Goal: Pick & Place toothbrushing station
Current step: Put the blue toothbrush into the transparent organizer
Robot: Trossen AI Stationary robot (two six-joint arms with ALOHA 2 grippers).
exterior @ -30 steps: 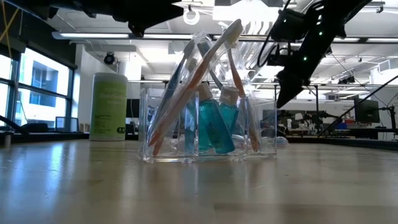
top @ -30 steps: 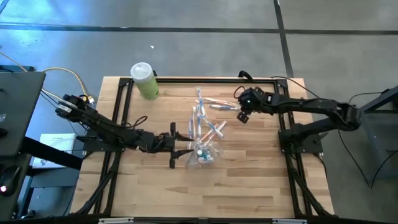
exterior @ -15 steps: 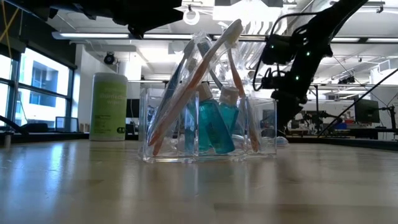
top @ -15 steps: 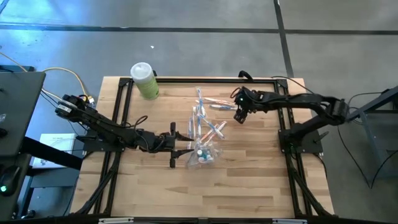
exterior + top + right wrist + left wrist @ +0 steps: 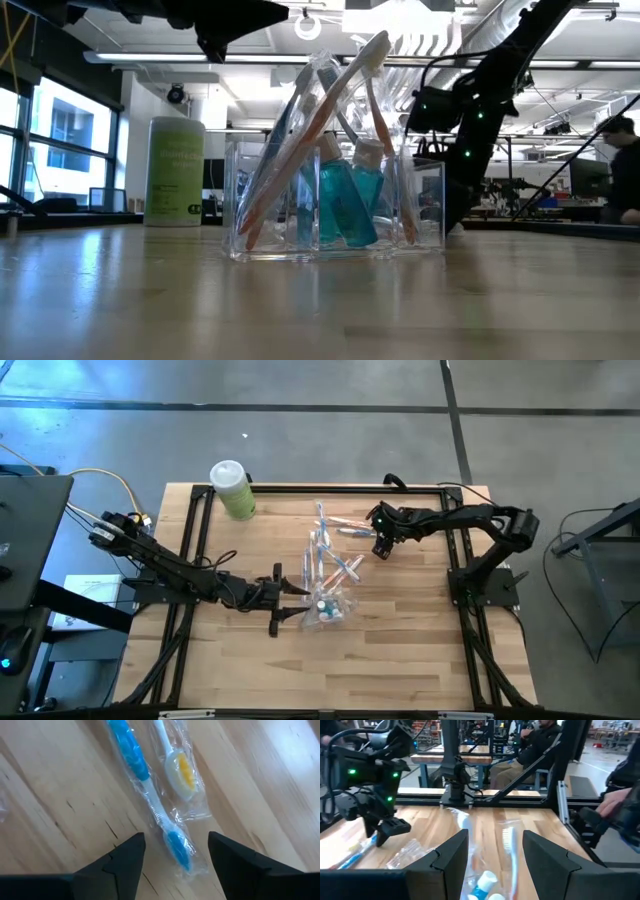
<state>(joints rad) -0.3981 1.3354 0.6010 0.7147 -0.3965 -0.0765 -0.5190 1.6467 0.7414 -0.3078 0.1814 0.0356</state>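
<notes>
Right wrist view pretty much tells the story: the right gripper (image 5: 172, 865) has its fingers spread wide and sits right above two wrapped toothbrushes lying loose on the bench (image 5: 45, 810), a blue toothbrush (image 5: 145, 795) running straight ahead between the fingers and an orange toothbrush (image 5: 182, 770) just beside it, a bit further out. Nothing is between the fingers yet, so no grab so far.

From the high view, the right gripper (image 5: 382, 543) is over the far side of the bench, and the clear holder (image 5: 328, 605) is well apart from it, nearer the left arm. The left gripper (image 5: 297, 603) is up in the air, clear of that holder, with its fingers also open, as the left wrist view shows. It's neither bracketing the holder nor squeezing it.

The low view shows the holder (image 5: 335, 205) standing upright, already loaded with several brushes (image 5: 320, 130) leaning in it plus two small teal bottles (image 5: 345, 205). The green bottle (image 5: 175, 172) is off to the side, not part of this.

So the station looks mostly stocked. What's left, going by the pictures, is at least those two wrapped brushes under the right gripper. The likely next job is dropping down and closing on one, probably the blue one since it's lined up between the fingers. The crinkly wrapper could make the grip slippery.
</notes>
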